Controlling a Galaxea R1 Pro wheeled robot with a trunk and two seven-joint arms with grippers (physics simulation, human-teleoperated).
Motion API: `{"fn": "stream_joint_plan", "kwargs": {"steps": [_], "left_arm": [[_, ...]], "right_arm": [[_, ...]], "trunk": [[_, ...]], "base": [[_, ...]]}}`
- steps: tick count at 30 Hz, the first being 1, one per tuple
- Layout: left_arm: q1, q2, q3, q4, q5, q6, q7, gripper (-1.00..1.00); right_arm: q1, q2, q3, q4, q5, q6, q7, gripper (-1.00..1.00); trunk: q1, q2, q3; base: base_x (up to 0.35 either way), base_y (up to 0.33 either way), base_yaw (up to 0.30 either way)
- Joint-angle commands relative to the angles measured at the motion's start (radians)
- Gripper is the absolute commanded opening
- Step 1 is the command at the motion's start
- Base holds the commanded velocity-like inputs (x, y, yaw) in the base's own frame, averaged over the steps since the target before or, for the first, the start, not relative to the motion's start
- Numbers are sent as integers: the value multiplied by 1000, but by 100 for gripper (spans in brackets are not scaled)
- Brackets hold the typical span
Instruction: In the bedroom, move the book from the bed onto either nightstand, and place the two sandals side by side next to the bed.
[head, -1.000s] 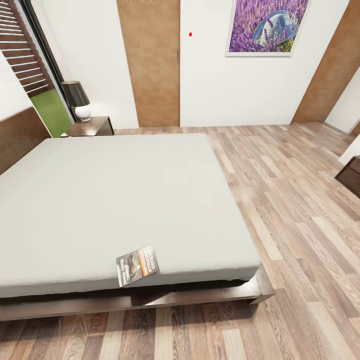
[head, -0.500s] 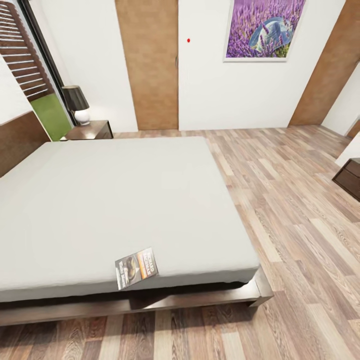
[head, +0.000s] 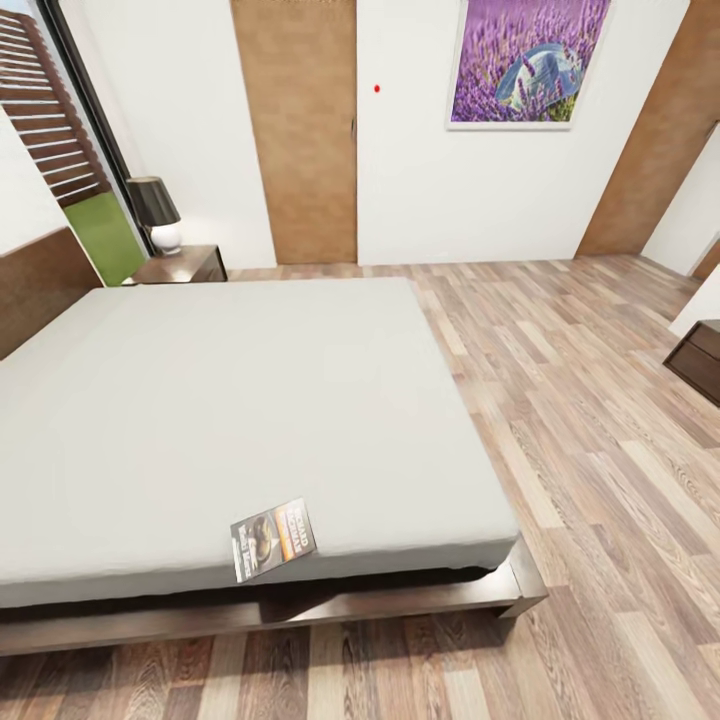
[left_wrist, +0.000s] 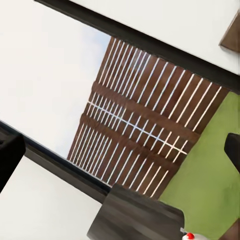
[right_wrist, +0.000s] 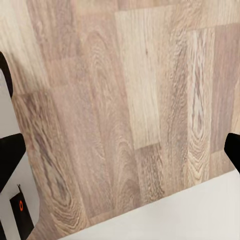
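The book lies flat on the bed, at the near edge of the grey mattress, one corner reaching a bit over the edge toward the dark wood frame. It looks thin and light, a soft paperback, so it will prob. bend if pinched at only one corner; better to take it by the overhanging edge or by the spine side, with a firm but not hard pinch, because the glossy cover may slide on the sheet. The nightstand stands well apart, at the head of the bed near the window, with a lamp on it, so free room on top is small. The floor to the right of the bed is open, good for driving around. In the wrist views the dark tips of left pincer and right pincer sit at opposite borders, so both seem spread and pinch nothing, though little of them is visible.
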Motion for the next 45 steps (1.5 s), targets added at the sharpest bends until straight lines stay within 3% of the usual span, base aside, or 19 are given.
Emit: {"fn": "stream_joint_plan", "kwargs": {"steps": [1, 24, 45], "left_arm": [[-1, 2, -8, -1, 8, 11, 4, 100], [-2, -2, -18, -2, 7, 30, -9, 100], [-2, -2, -20, -2, 6, 31, -8, 100]], "right_arm": [[-1, 0, -6, 1, 11, -5, -2, 100], [-3, 6, 3, -1, 12, -5, -2, 100], [-3, 42, 1, 0, 14, -4, -14, 100]], "trunk": [[0, 0, 0], [0, 0, 34], [0, 0, 49]], "base": [[0, 0, 33], [0, 0, 13], [0, 0, 58]]}}
